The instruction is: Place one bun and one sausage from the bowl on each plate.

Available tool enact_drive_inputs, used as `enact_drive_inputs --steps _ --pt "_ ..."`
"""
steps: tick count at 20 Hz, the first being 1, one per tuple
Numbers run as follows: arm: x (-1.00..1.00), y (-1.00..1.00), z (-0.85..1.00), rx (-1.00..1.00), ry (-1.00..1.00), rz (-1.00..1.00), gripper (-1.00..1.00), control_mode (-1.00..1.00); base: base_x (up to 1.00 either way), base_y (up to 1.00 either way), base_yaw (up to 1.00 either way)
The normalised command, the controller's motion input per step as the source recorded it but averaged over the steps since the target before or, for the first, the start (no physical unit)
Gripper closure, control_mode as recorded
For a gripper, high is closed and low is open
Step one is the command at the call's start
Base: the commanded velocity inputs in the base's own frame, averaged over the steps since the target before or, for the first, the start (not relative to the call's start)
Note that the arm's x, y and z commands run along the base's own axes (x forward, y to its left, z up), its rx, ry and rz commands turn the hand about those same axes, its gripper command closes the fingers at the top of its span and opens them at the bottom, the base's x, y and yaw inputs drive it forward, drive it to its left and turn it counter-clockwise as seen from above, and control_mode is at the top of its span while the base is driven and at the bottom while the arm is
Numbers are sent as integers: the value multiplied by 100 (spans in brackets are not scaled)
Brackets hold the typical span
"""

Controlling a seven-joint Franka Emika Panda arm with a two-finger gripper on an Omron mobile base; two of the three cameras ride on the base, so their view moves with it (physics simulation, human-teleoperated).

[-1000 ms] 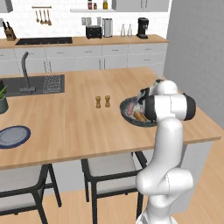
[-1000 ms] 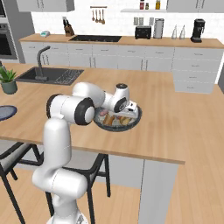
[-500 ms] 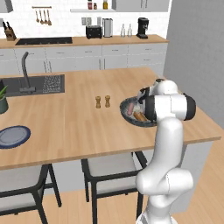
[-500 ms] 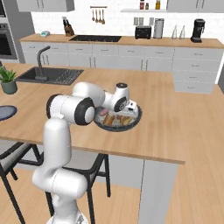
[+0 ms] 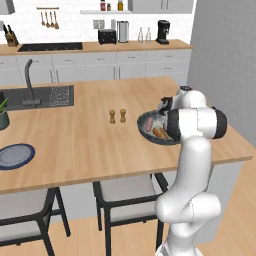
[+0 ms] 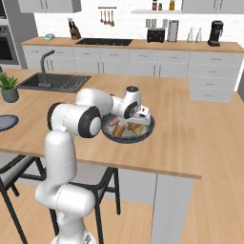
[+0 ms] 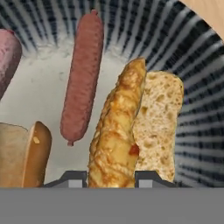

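Observation:
My gripper (image 7: 110,178) reaches down into the dark grey ribbed bowl (image 7: 199,92) and is shut on a golden-tan bun (image 7: 116,131) that stands between its two fingertips. A paler bun (image 7: 157,122) leans against that one on the right. To the left lies a reddish-brown sausage (image 7: 83,74), with a pinkish sausage (image 7: 6,57) at the edge and another bun (image 7: 26,153) low on the left. From the right base view the gripper (image 6: 137,124) sits inside the bowl (image 6: 128,141) near the counter's front edge. One dark blue-grey plate (image 5: 15,155) lies far to the left.
Salt and pepper shakers (image 5: 117,116) stand left of the bowl (image 5: 141,125). A sink with a tap (image 5: 45,95) and a potted plant (image 6: 9,87) are at the far left. Stools stand under the counter's front edge.
The gripper's fingers have closed from wide open onto the golden-tan bun. The arm and the bowl have hardly moved.

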Motion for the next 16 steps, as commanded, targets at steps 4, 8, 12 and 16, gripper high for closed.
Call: enact_drive_inputs --steps 4,8,12,16 --pt "-65 0 95 0 0 0 100 -100 0 0 0" --pt "-100 26 65 0 0 -1 100 -100 0 0 0" --pt "-100 63 36 0 0 -2 100 -100 0 0 0" --pt "-100 57 15 0 4 -3 100 -100 0 0 0"
